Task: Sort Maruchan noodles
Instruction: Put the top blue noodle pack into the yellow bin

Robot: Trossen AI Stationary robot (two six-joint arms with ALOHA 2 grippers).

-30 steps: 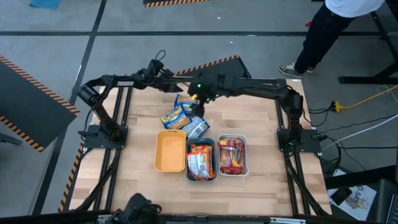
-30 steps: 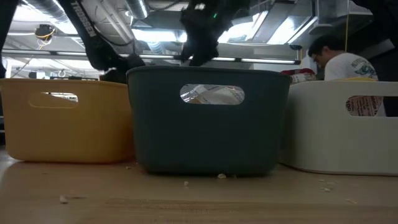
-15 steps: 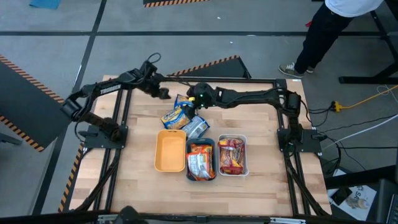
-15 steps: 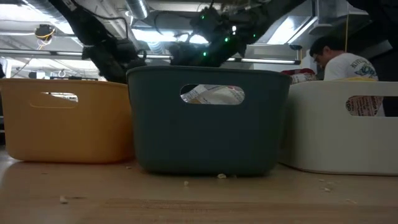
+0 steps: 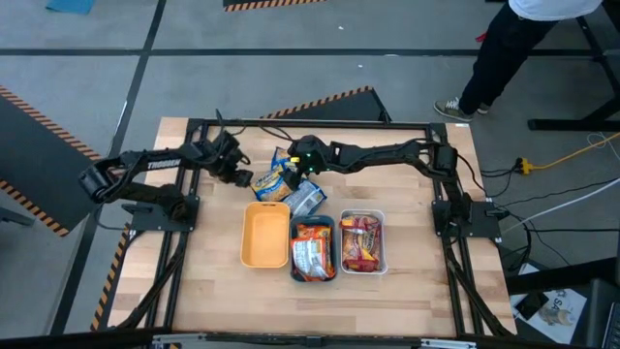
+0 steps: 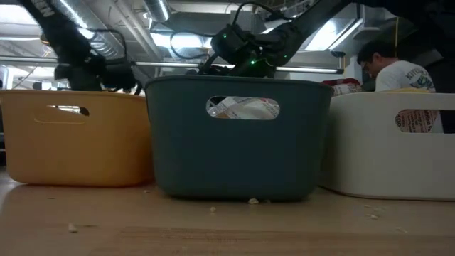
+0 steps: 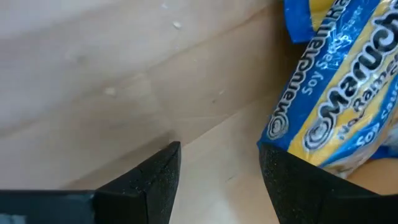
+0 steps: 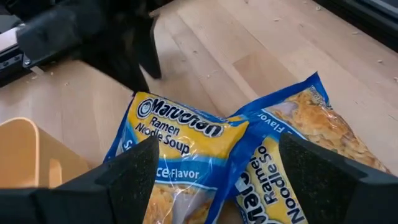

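Note:
Three loose Maruchan packets lie flat on the table beyond the trays. A blue-yellow packet (image 5: 272, 182) (image 8: 180, 158) overlaps a second blue-yellow packet (image 5: 289, 159) (image 8: 292, 140), and a blue-white packet (image 5: 307, 199) lies by the teal tray. My left gripper (image 5: 241, 172) (image 7: 217, 152) is open, low at the table, to the left of the first packet (image 7: 336, 99); one finger (image 7: 280, 174) stands right by the packet's end. My right gripper (image 5: 299, 166) (image 8: 214, 155) hovers wide open above the two blue-yellow packets.
Near the packets, three trays stand in a row: a yellow tray (image 5: 264, 236), a teal tray (image 5: 294, 254) holding orange packets (image 5: 312, 250), and a white tray (image 5: 382, 242) holding red packets (image 5: 360, 242). A person (image 5: 504, 48) stands beyond the table's far right corner.
My left gripper has swung from the table's far edge toward the near edge and down, arriving low beside the blue-yellow packet. My right arm has sunk lower and stretched out flatter over the packets. The packets have stayed in place.

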